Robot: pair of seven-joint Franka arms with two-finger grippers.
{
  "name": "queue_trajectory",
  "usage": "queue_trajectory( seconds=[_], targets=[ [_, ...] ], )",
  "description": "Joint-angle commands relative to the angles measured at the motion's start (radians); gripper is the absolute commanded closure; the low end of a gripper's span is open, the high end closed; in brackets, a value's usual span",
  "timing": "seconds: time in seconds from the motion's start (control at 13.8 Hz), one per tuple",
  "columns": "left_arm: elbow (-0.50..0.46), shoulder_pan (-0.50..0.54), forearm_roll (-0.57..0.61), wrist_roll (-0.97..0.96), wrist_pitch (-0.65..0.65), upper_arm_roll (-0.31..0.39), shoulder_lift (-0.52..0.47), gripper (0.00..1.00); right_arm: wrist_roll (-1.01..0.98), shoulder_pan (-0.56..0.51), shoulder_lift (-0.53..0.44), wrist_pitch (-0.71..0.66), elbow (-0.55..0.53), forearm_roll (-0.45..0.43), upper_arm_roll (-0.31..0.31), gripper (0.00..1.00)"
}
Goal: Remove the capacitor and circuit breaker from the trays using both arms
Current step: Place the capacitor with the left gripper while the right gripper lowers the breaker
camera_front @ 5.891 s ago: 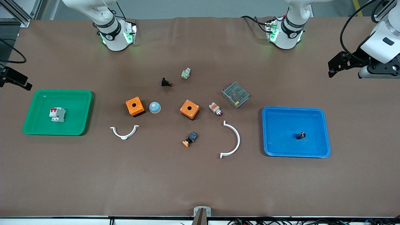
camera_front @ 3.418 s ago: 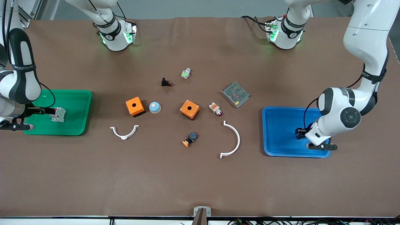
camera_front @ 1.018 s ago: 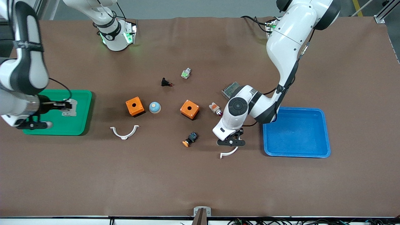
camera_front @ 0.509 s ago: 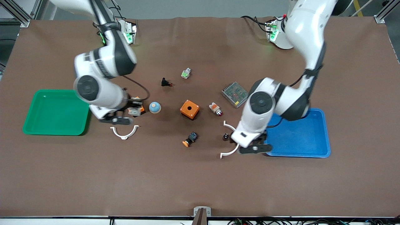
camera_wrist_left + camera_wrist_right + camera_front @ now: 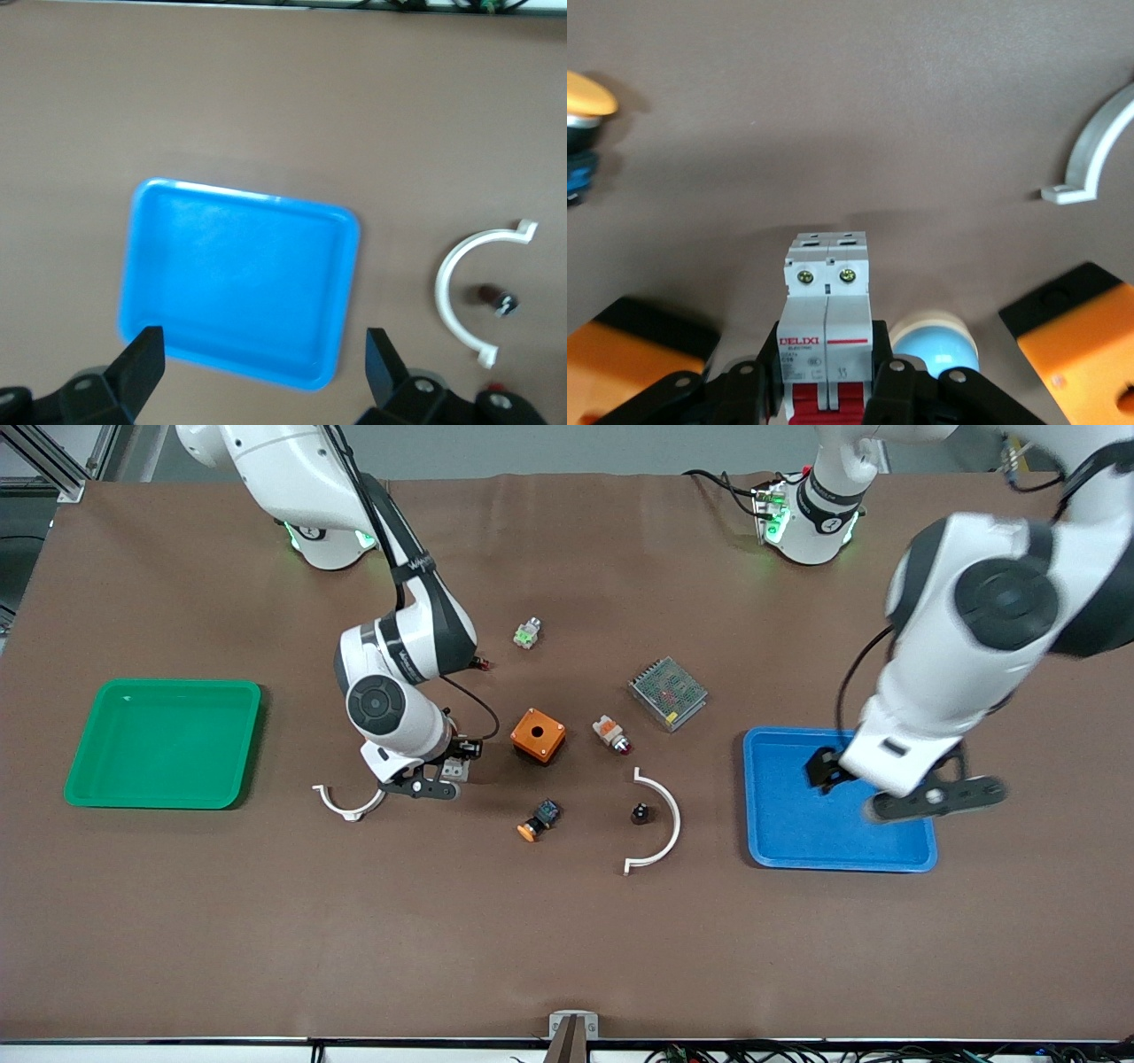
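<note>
The capacitor (image 5: 639,813) stands on the table inside the larger white arc (image 5: 666,824); it also shows in the left wrist view (image 5: 501,301). My left gripper (image 5: 822,769) is open and empty over the blue tray (image 5: 751,806), its fingers (image 5: 142,365) wide apart. My right gripper (image 5: 460,755) is shut on the light grey breaker (image 5: 454,769) with red levers (image 5: 827,312). It holds the breaker low over the table between the two orange boxes.
The green tray (image 5: 89,797) lies at the right arm's end. An orange box (image 5: 538,735), an orange-capped button (image 5: 537,821), a white-orange part (image 5: 611,733), a metal mesh unit (image 5: 668,693) and a small white arc (image 5: 341,804) lie mid-table. A blue dome (image 5: 935,341) sits beside the breaker.
My right gripper carried the breaker from the green tray to mid-table. My left gripper set the capacitor inside the white arc, let go and moved back over the blue tray.
</note>
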Motion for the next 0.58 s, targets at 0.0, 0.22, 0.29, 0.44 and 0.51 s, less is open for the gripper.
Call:
queue_trajectory(
  seconds=[0.0, 0.22, 0.29, 0.44, 0.51],
  targets=[
    [-0.040, 0.043, -0.003, 0.099, -0.086, -0.014, -0.110, 0.00, -0.006, 0.008, 0.039, -0.015, 0.052, 0.027, -0.014, 0.74],
    [-0.085, 0.114, -0.118, 0.151, -0.124, -0.014, -0.203, 0.00, -0.005, 0.009, 0.041, -0.018, 0.052, 0.027, -0.014, 0.31],
    [-0.131, 0.152, -0.143, 0.180, -0.124, -0.017, -0.246, 0.00, -0.005, 0.011, 0.038, -0.027, 0.050, 0.027, -0.014, 0.01],
    [-0.223, 0.204, -0.186, 0.214, -0.124, -0.039, -0.334, 0.00, -0.009, 0.011, 0.005, -0.052, 0.047, 0.025, -0.016, 0.00],
    [-0.262, 0.208, -0.191, 0.217, -0.124, -0.040, -0.374, 0.00, -0.008, 0.009, -0.046, -0.129, 0.047, 0.024, -0.018, 0.00]
  ],
)
